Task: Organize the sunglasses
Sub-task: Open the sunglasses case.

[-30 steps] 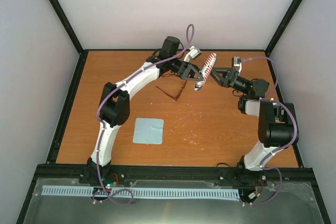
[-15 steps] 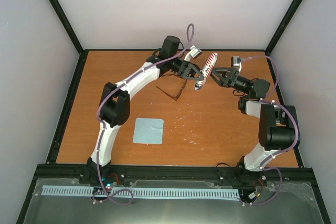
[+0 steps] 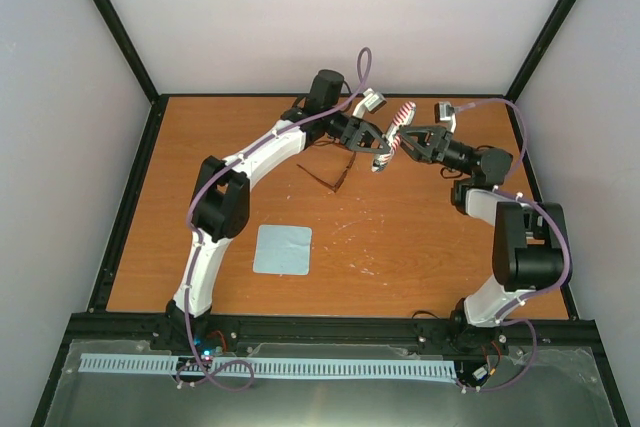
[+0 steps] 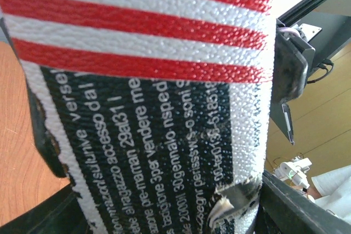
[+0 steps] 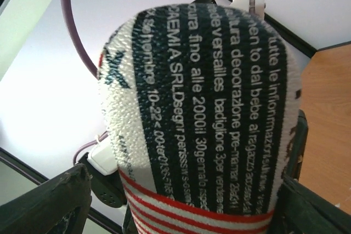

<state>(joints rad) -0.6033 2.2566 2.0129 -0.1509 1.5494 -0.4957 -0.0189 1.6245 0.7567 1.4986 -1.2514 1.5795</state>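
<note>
The sunglasses (image 3: pixel 336 176), thin and dark reddish-brown, lie on the wooden table just below my left arm's wrist. The flag-patterned case (image 3: pixel 393 134) is held up in the air at the back of the table. My left gripper (image 3: pixel 375 144) is shut on its lower end; in the left wrist view the case (image 4: pixel 153 80) fills the frame between the fingers (image 4: pixel 44 141). My right gripper (image 3: pixel 409 139) is open, its jaws either side of the case (image 5: pixel 203 108). A small gap shows beside one finger (image 5: pixel 49 201).
A light blue square cloth (image 3: pixel 283 249) lies flat on the table's near left part. Black frame rails (image 3: pixel 125 207) edge the table, with white walls behind. Both arms meet over the back centre.
My right gripper has moved a little left and up, further around the case. The case and my left gripper have barely shifted. The sunglasses and the cloth have not moved.
</note>
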